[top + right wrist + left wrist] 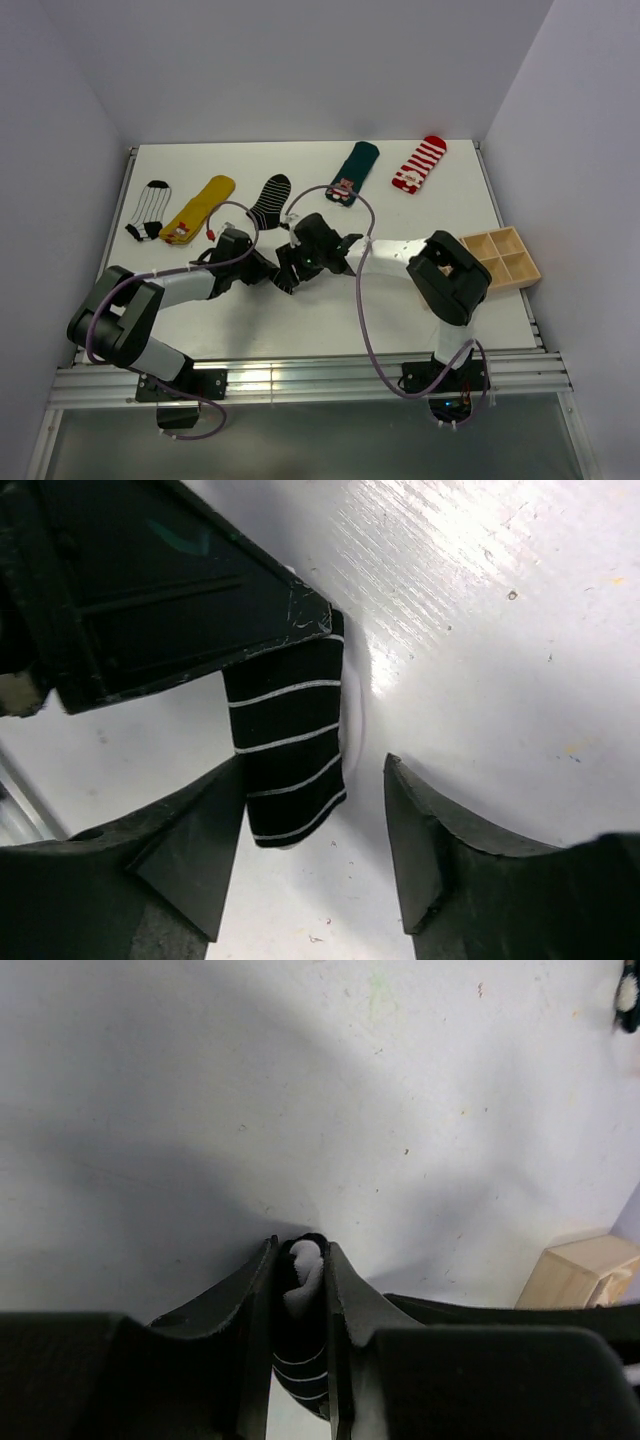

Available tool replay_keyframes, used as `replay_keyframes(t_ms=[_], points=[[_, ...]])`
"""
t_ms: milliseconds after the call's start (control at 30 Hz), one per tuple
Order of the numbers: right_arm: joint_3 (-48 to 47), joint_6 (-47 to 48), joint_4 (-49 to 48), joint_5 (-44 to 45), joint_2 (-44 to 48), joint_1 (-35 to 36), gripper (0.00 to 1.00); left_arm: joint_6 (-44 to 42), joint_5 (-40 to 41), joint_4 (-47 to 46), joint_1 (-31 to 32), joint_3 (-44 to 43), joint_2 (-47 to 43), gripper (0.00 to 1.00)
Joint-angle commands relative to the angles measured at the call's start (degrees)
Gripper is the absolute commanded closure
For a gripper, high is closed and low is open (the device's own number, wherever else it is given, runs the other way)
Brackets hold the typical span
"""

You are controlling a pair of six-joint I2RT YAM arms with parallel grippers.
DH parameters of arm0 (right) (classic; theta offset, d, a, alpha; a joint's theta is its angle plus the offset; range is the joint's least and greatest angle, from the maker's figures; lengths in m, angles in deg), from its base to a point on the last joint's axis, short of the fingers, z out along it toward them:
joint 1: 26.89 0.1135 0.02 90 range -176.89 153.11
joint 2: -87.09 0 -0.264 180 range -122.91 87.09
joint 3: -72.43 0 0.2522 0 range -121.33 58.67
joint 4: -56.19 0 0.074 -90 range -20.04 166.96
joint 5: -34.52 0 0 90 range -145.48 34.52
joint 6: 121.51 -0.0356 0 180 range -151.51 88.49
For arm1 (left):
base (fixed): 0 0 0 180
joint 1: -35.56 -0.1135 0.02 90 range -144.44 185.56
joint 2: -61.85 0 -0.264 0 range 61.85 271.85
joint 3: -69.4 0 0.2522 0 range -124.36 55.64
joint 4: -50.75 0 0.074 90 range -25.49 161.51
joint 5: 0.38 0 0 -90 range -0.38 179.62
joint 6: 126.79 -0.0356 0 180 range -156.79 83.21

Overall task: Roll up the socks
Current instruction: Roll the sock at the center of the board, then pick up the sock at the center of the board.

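My left gripper [298,1260] is shut on a black sock with thin white lines [300,1360], pinched with a white part showing at the fingertips. In the right wrist view this sock [290,740] hangs down from the left gripper's fingers [180,590] above the table. My right gripper [315,820] is open; its left finger lies next to the sock and its right finger stands apart from it. In the top view the left gripper [266,270] and the right gripper [297,258] meet at the table's middle. Other socks lie in a row at the back.
The back row holds a white sock with black stripes [150,210], a yellow sock [200,207], a black-and-white striped sock [270,200], a dark green sock [352,170] and a red-and-white striped sock [420,163]. A wooden compartment tray [500,257] sits at the right edge.
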Motion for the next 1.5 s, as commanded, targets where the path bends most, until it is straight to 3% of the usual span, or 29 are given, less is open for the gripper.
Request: replay_keyframes(t_ms=[0,267,667,1133,1233,1267,1367,1467], points=[[-0.53,5.13,3.25,13.79,3.95,3.44,0.36,-5.50,3.03,9.86,0.57,-2.28,-0.33,0.90],[0.70,10.40,-0.26,24.43,6.77,11.17,0.33,-7.09,2.16,11.98,0.84,-4.39,0.38,0.91],[-2.29,13.30,-1.40,32.87,0.45,17.24,0.34,-6.92,1.89,12.06,1.10,-5.18,1.61,0.91],[-1.76,13.39,-3.87,37.44,-5.53,18.03,0.49,-5.86,-1.27,10.57,1.10,-4.92,2.05,0.92],[-2.03,13.30,-3.43,38.23,-6.76,18.12,0.60,-5.43,-2.15,10.66,1.19,-4.66,1.70,0.91],[-2.11,13.48,-3.17,38.24,-7.03,18.12,0.73,-5.16,-2.67,10.57,1.19,-4.57,1.61,0.91],[-1.15,12.43,-2.11,38.15,-6.42,18.12,0.96,-4.73,-3.73,7.42,1.01,-3.61,0.82,0.87],[1.21,10.67,-0.71,36.66,-4.22,17.60,1.00,-4.46,-3.82,6.53,-0.04,-2.99,-1.37,0.76]])
